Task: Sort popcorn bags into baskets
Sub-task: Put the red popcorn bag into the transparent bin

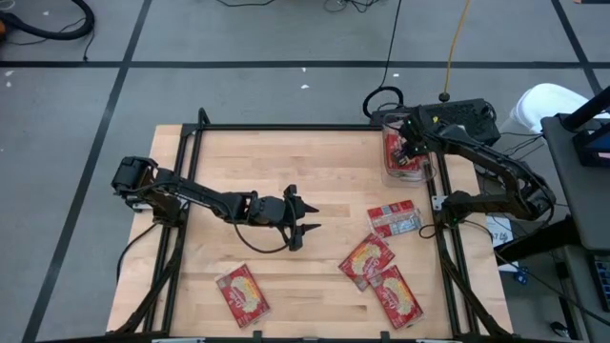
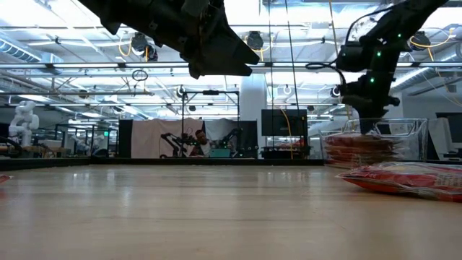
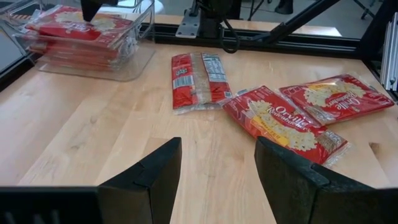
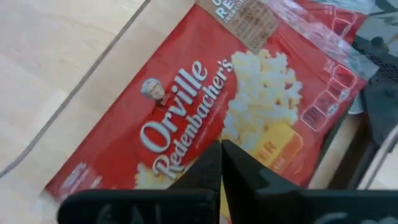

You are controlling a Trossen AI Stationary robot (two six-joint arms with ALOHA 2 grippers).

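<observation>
Right gripper (image 4: 221,163): fingers pressed together, holding nothing, poised directly over the top popcorn bag (image 4: 211,106) stacked inside the clear basket (image 1: 404,171). Left gripper (image 1: 307,217): fingers spread, empty, above mid-table. Ahead of it lie three loose bags (image 3: 283,118), one printed-back up (image 3: 198,79); another bag (image 1: 242,292) lies behind it.
</observation>
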